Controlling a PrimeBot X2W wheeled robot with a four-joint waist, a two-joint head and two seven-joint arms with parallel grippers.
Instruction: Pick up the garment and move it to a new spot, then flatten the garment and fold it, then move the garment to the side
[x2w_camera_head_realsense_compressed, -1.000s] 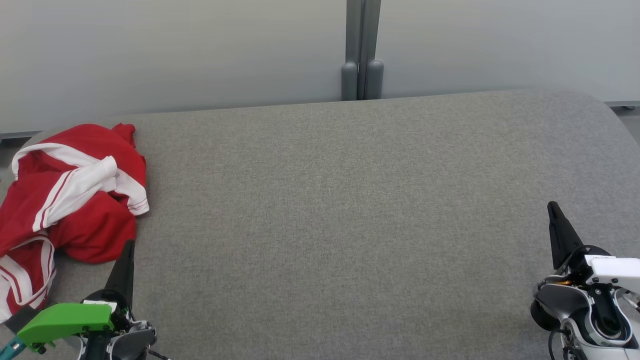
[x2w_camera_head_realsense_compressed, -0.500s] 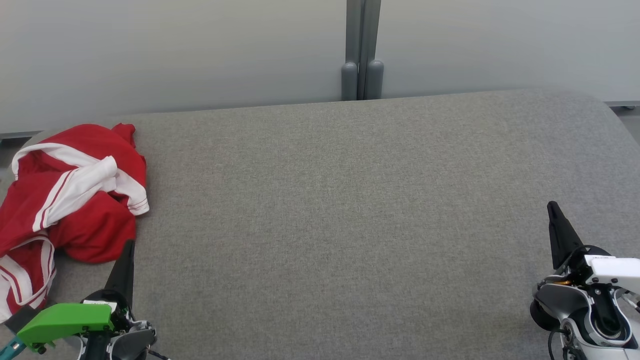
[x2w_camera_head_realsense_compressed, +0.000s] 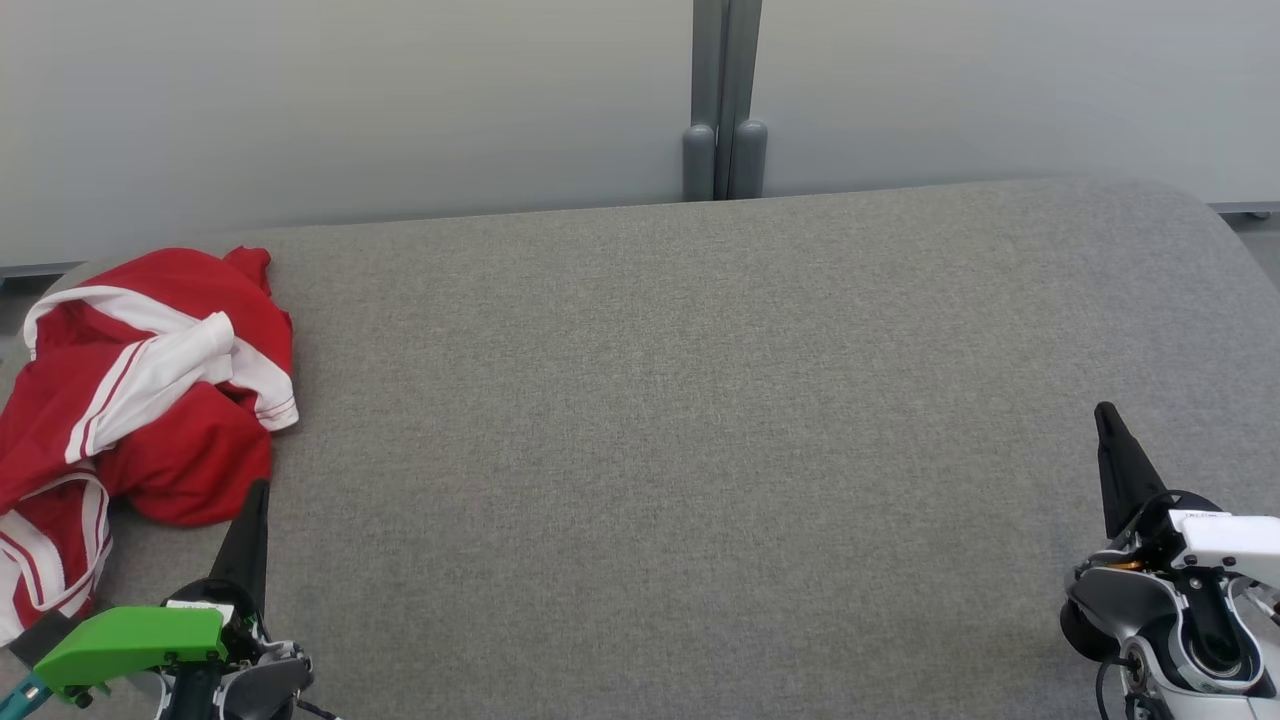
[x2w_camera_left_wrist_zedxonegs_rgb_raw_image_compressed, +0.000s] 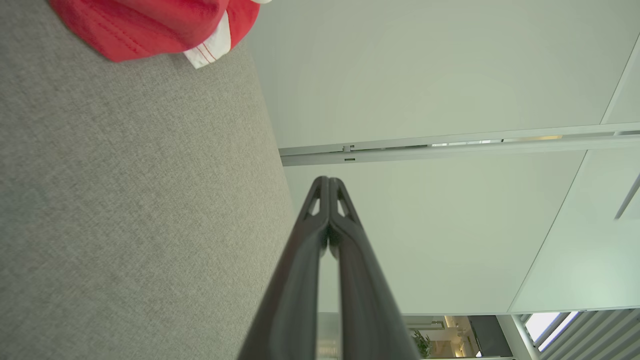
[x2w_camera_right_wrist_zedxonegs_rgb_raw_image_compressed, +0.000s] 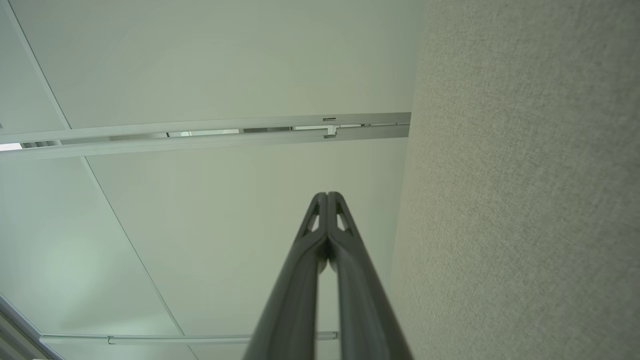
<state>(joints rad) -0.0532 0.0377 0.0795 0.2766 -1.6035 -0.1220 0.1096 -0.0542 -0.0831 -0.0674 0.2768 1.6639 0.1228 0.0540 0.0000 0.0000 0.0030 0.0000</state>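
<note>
You are looking at a big gray table (x2w_camera_head_realsense_compressed: 700, 450) with a soft cloth top. A pale wall (x2w_camera_head_realsense_compressed: 350, 100) is standing behind it, and a gray post (x2w_camera_head_realsense_compressed: 726, 90) is running up the middle of the wall. The garment (x2w_camera_head_realsense_compressed: 150, 390) is lying in a red and white heap at the table's left edge.

Your left gripper (x2w_camera_head_realsense_compressed: 263, 487) is sitting low on the left, pointing away from the robot. Its tip is hanging just beside the heap's near edge. Its 2 fingers are pressing together and holding nothing.

Your right gripper (x2w_camera_head_realsense_compressed: 1103, 410) is sitting low on the right, well apart from the garment. Its 2 fingers are pressing together too, and they are holding nothing.
</note>
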